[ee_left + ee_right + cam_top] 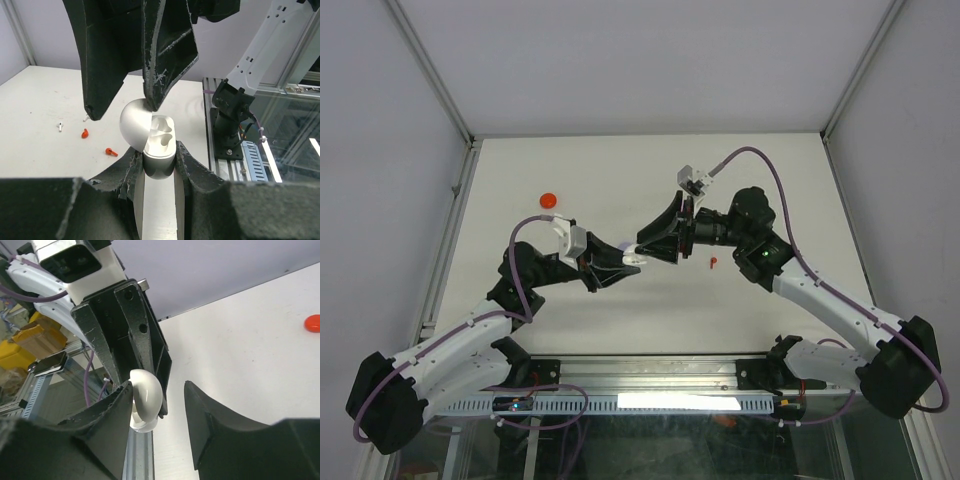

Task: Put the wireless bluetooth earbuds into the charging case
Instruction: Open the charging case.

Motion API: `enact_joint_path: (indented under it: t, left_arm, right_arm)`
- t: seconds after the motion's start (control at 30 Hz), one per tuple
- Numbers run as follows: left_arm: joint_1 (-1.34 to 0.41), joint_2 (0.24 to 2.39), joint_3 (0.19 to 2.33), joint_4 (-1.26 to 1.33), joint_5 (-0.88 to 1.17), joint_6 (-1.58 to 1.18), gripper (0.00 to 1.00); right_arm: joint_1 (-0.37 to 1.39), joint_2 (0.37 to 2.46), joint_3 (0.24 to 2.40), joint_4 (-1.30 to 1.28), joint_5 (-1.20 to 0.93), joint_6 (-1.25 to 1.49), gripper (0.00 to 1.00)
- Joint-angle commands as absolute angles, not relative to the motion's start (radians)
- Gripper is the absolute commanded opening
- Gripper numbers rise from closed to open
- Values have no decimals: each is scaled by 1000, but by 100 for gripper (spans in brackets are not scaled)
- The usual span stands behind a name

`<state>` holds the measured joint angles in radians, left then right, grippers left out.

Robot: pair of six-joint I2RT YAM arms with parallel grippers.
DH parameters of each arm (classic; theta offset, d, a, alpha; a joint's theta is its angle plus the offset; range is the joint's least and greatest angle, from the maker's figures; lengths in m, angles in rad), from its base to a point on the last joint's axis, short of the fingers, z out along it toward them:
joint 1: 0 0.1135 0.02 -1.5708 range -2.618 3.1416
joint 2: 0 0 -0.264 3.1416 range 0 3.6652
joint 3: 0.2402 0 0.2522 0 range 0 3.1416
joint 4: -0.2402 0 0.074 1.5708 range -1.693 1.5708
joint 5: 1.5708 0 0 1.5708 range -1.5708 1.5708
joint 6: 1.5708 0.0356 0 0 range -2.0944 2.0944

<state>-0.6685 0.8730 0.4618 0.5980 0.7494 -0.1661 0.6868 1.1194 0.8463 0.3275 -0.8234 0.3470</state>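
Counter [40, 100]. Left claw [159, 162] is clamped on the case [161, 142] at centre frame, lid [134, 127] open, wells up. Right claw [159, 390] is above it, jaws apart and empty, one tip at the lid. Earbuds [84, 133], two white and two red, are loose at left-centre of the left-wrist view. Judged: right arm nearer, left occupied. Stem axes too small to read.
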Motion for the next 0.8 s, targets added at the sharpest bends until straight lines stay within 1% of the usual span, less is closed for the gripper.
enact_joint_path:
  t: [0.0, 0.1, 0.17, 0.37, 0.43, 0.6, 0.77]
  left_arm:
    - [-681, 848, 431, 641, 692, -170, 0]
    - [-681, 842, 381, 727, 682, -222, 0]
    - [-681, 840, 359, 767, 664, -262, 0]
    - [-681, 858, 377, 692, 610, -290, 0]
    - [-680, 859, 379, 674, 605, -293, 0]
    - [-680, 880, 405, 681, 629, -305, 0]
    - [-680, 903, 438, 689, 663, -328, 0]
  right_arm:
    - [679, 1121, 928, 242, -706, 282, 49]
    - [678, 1141, 955, 166, -670, 247, 50]
    - [678, 1150, 959, 159, -689, 245, 50]
    - [677, 1121, 954, 181, -755, 228, 59]
    - [678, 1120, 951, 174, -815, 200, 60]
    - [688, 1141, 933, 198, -974, 181, 60]
    - [703, 1157, 935, 175, -1011, 145, 58]
